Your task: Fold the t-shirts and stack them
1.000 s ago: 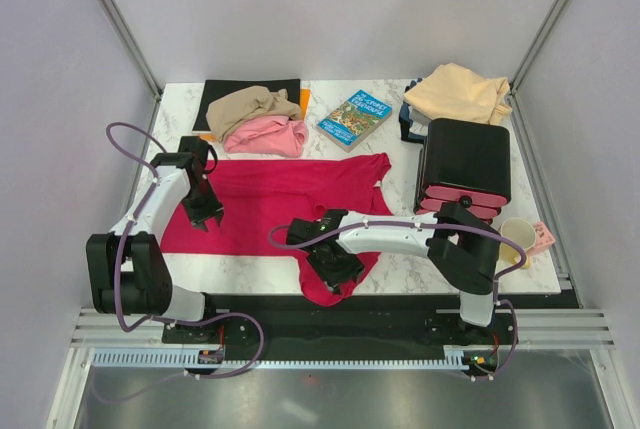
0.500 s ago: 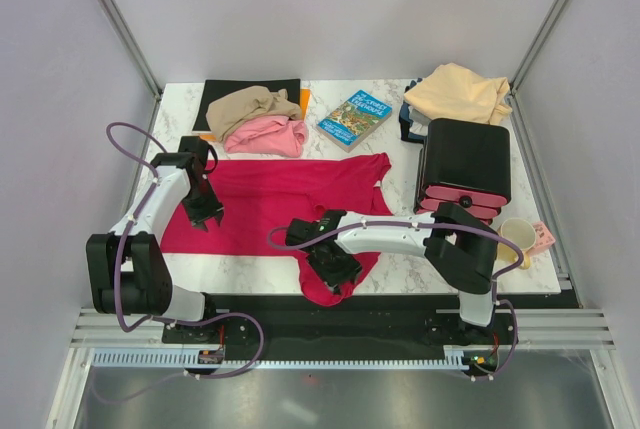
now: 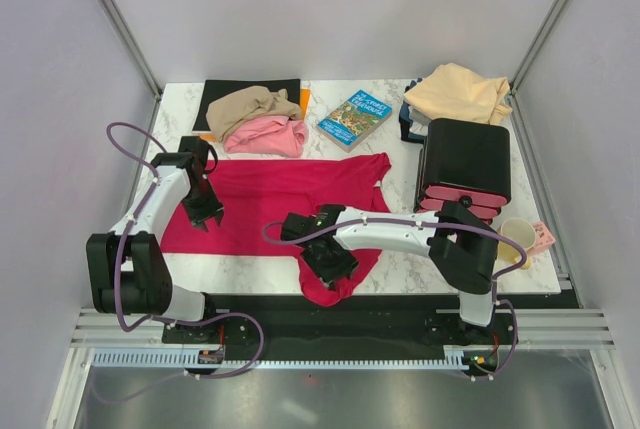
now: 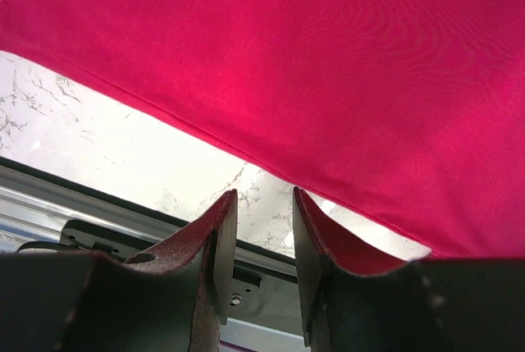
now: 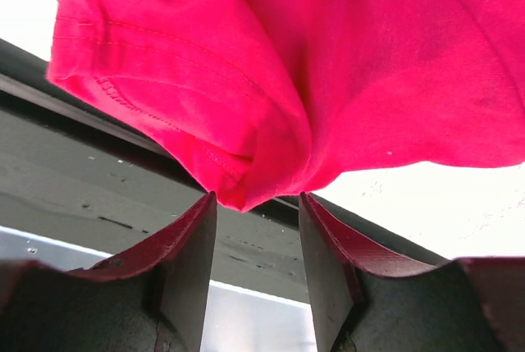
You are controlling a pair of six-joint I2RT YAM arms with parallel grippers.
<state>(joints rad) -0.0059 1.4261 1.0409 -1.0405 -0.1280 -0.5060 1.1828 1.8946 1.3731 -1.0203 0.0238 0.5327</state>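
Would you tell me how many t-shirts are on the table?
4: crimson red t-shirt spread mid-table, tan-brown t-shirt and pink t-shirt bunched together far left, peach-cream t-shirt far right. Others may lie hidden underneath.

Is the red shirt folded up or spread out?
Spread out. The red shirt lies wide and mostly flat on the table, one sleeve drooping over the near edge.

Crimson t-shirt (image 3: 280,201), white-marbled table (image 3: 230,269)

Blue book (image 3: 355,119) bears a title, apparently too small to read
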